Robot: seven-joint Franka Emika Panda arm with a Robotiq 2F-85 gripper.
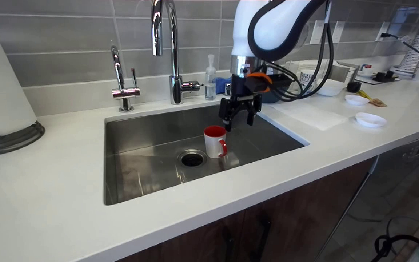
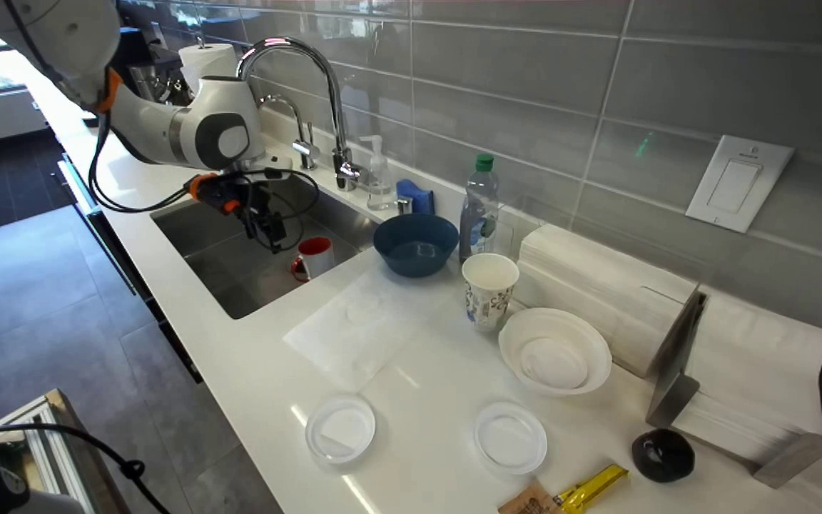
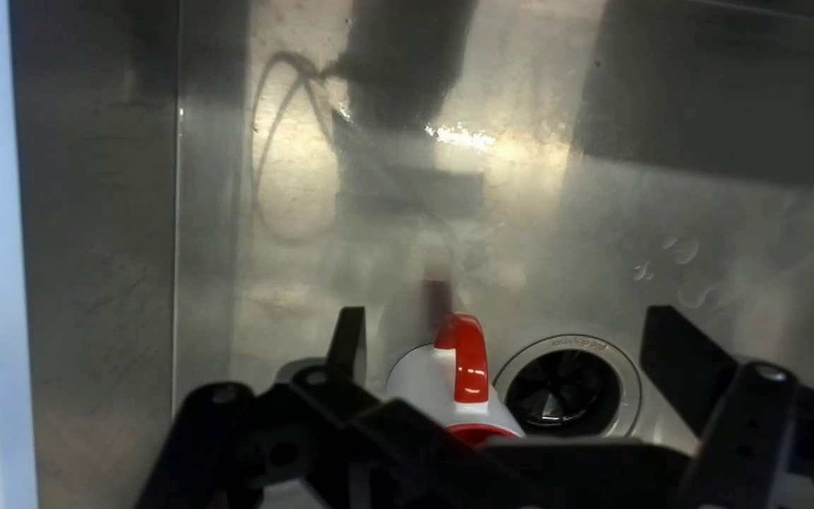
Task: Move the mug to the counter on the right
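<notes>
The mug [image 1: 213, 148] is white outside with a red interior and red handle. It stands upright in the steel sink [image 1: 140, 131] beside the drain. It also shows in an exterior view [image 2: 320, 261] and, partly hidden by gripper parts, in the wrist view [image 3: 417, 385]. My gripper [image 1: 239, 123] is open and empty above the sink, higher than the mug and slightly to one side. In the wrist view the mug lies between the spread fingers [image 3: 506, 332], nearer the left one, not touched. The white counter [image 1: 402, 145] to the right of the sink also shows in an exterior view [image 2: 418, 389].
Tall faucet [image 1: 175, 54] and soap bottle [image 1: 210, 78] stand behind the sink. On the right counter are a paper sheet [image 2: 361, 321], blue bowl [image 2: 417, 246], paper cup [image 2: 488, 293], white bowl [image 2: 554, 350], two lids [image 2: 340, 428], [image 2: 510, 437] and napkin holders [image 2: 739, 378].
</notes>
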